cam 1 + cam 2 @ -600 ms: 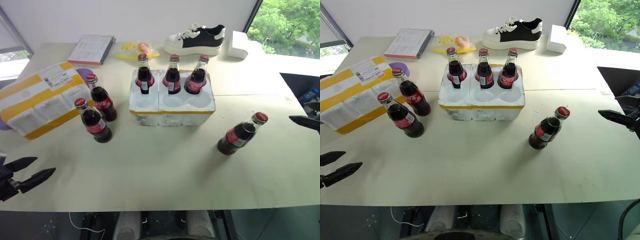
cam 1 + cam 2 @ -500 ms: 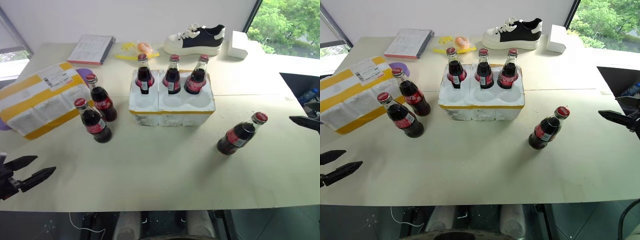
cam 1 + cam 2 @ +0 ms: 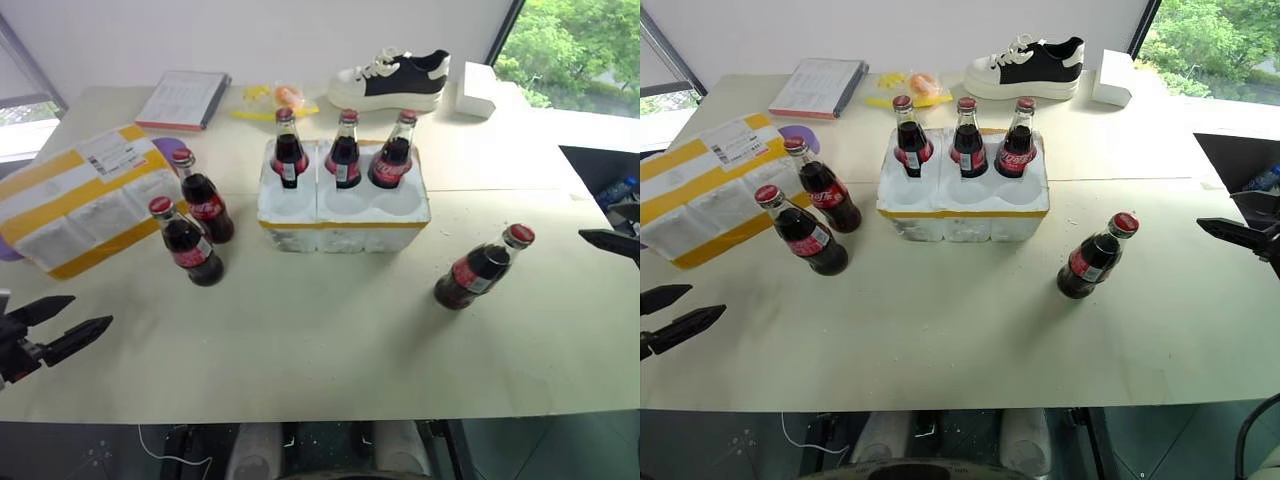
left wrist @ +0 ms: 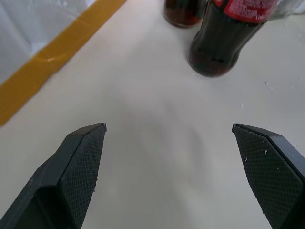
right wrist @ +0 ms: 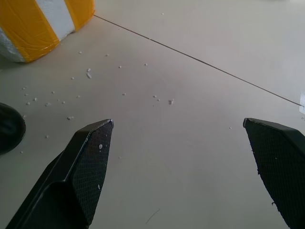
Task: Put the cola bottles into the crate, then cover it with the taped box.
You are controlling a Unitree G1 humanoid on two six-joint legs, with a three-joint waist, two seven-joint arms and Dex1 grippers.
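Note:
The crate (image 3: pixel 343 210), white foam with a yellow tape band, sits mid-table. Three cola bottles (image 3: pixel 344 150) stand in its back wells, and the front wells are bare. Two more bottles (image 3: pixel 186 243) stand on the table left of the crate, beside the taped box (image 3: pixel 80 198). One bottle (image 3: pixel 482 268) stands right of the crate. My left gripper (image 3: pixel 90 311) hovers open at the table's near left edge, pointing at the nearer left bottle (image 4: pixel 224 38). My right gripper (image 5: pixel 178 121) is open at the far right edge, with one finger (image 3: pixel 1235 234) showing there.
A black-and-white sneaker (image 3: pixel 392 78), a small white block (image 3: pixel 477 88), a booklet (image 3: pixel 184 97) and orange-yellow wrappers (image 3: pixel 272 98) lie along the back of the table. Foam crumbs (image 5: pixel 88 74) dot the table near the crate's right corner.
My left gripper has edged slightly forward over the table's near edge, still open. The right gripper and all bottles have stayed put.

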